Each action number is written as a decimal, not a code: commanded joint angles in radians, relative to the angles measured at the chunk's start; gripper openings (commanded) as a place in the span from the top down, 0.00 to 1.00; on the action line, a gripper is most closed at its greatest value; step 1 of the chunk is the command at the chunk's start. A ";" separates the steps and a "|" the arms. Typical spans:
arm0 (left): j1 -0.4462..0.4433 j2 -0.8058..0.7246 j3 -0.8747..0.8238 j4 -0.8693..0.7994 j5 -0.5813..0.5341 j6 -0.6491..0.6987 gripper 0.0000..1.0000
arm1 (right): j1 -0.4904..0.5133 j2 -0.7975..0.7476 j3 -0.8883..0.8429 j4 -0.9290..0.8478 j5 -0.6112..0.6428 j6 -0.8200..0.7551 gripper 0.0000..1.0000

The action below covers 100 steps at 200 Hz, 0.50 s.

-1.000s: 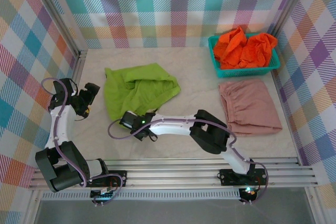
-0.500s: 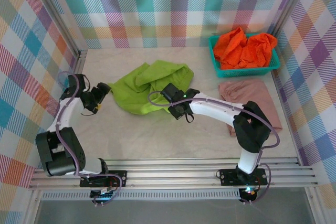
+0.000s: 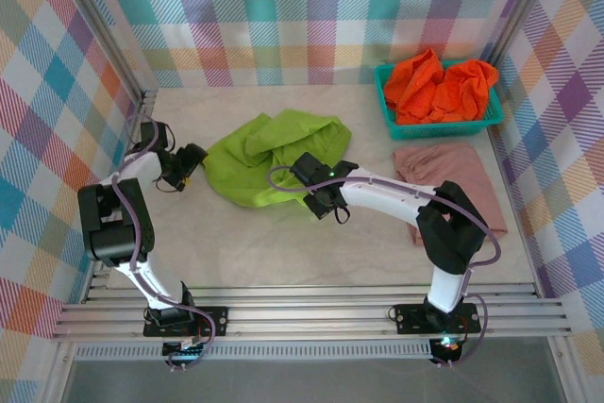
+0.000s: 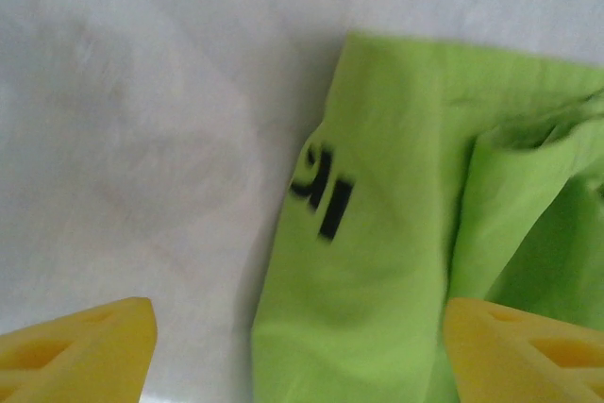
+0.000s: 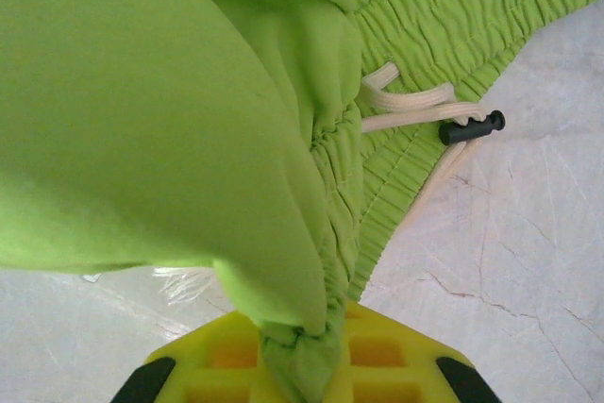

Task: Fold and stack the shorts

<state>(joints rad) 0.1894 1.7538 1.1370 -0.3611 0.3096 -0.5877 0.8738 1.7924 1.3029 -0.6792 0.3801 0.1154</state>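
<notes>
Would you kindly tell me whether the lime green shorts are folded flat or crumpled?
Crumpled: the lime green shorts lie in a bunched heap, with a gathered edge pinched in the right pincer.

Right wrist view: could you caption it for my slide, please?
Right gripper shut on lime green shorts, drawstring and toggle showing.

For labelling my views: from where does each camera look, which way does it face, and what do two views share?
Top external: above and behind the arms, facing down at the table; both arms, left tool and right tool show.
Left wrist: on the left arm, facing down at the lime green shorts' edge; its yellow fingers show, apart.
Right wrist: on the right arm, close to the same shorts; its fingers clamp them.
Both wrist views share those shorts.
</notes>
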 commanded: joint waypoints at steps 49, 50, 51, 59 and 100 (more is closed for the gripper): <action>-0.013 0.212 0.197 -0.032 0.008 0.045 0.50 | -0.014 0.002 -0.024 -0.016 -0.020 0.007 1.00; -0.013 0.214 0.199 -0.031 0.009 0.045 0.51 | -0.015 0.001 -0.024 -0.016 -0.020 0.006 1.00; -0.013 0.216 0.199 -0.031 0.008 0.045 0.51 | -0.015 0.001 -0.024 -0.016 -0.022 0.006 1.00; -0.016 0.227 0.210 -0.034 0.009 0.046 0.56 | -0.015 0.001 -0.023 -0.011 -0.025 0.009 1.00; -0.022 0.233 0.296 -0.120 -0.007 0.075 0.98 | -0.032 -0.017 -0.019 -0.016 -0.033 0.014 1.00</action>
<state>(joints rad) 0.1722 2.0052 1.3636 -0.4072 0.3054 -0.5419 0.8612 1.7924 1.2900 -0.6758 0.3645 0.1158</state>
